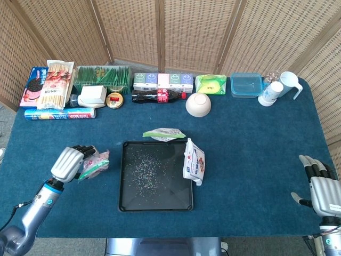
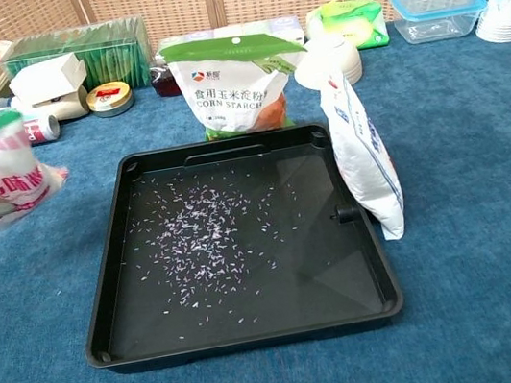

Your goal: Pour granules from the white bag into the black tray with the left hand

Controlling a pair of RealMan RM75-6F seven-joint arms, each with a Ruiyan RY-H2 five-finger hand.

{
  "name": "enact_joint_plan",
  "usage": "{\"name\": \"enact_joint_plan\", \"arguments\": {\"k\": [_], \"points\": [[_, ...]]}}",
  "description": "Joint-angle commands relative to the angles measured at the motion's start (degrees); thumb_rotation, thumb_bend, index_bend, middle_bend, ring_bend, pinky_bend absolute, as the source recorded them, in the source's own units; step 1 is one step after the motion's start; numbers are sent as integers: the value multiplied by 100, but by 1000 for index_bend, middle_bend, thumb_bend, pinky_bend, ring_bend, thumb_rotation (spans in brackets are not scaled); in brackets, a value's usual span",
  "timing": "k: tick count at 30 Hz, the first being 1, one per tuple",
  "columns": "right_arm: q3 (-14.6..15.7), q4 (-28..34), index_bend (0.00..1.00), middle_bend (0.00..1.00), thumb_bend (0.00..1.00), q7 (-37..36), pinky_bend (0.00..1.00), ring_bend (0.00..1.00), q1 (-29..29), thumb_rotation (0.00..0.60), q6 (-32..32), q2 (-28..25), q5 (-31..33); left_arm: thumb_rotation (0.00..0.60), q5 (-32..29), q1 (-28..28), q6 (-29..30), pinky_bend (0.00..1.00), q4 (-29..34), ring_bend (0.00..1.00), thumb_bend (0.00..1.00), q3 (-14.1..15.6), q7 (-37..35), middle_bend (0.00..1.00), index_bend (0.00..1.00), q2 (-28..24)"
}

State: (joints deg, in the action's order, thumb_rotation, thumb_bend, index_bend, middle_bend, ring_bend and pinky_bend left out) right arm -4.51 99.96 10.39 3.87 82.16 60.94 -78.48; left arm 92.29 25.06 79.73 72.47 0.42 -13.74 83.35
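Blue tablecloth (image 1: 256, 149): black tray (image 1: 155, 205) centre, granules scattered inside. Left hand (image 1: 68, 162) grips white bag (image 1: 95, 164), held clear to tray's left; right hand (image 1: 319, 186) idle, fingers spread, far right.

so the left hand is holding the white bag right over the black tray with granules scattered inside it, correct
Not quite. The left hand does hold the white bag, but off to the left of the black tray, above the table cloth rather than over the tray. The head view shows this. Granules do lie scattered inside.
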Motion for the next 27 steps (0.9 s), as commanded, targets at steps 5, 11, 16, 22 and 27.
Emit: {"name": "enact_joint_plan", "arguments": {"k": [5, 11, 16, 22, 27], "points": [[8, -7, 27, 103, 0, 52, 99, 121, 24, 600, -40, 39, 10, 600, -344, -118, -117, 518, -233, 547, 401, -149, -252, 666, 848, 427], [41, 10, 27, 103, 0, 99, 99, 121, 29, 600, -60, 63, -15, 600, -456, -3, -443, 518, -18, 546, 401, -222, -193, 666, 848, 573], [17, 1, 27, 103, 0, 40, 99, 121, 29, 600, -62, 35, 23, 600, -609, 122, -1000, 429, 343, 473, 357, -148, -73, 554, 739, 381], [17, 3, 27, 103, 0, -14, 99, 121, 23, 600, -52, 10, 4, 600, -809, 190, -1399, 235, 733, 253, 213, -125, 219, 259, 306, 66], [26, 8, 27, 103, 0, 6, 99, 121, 28, 600, -61, 12, -3, 600, -820, 163, -1368, 165, 814, 114, 88, -155, 241, 110, 110, -16]]}}
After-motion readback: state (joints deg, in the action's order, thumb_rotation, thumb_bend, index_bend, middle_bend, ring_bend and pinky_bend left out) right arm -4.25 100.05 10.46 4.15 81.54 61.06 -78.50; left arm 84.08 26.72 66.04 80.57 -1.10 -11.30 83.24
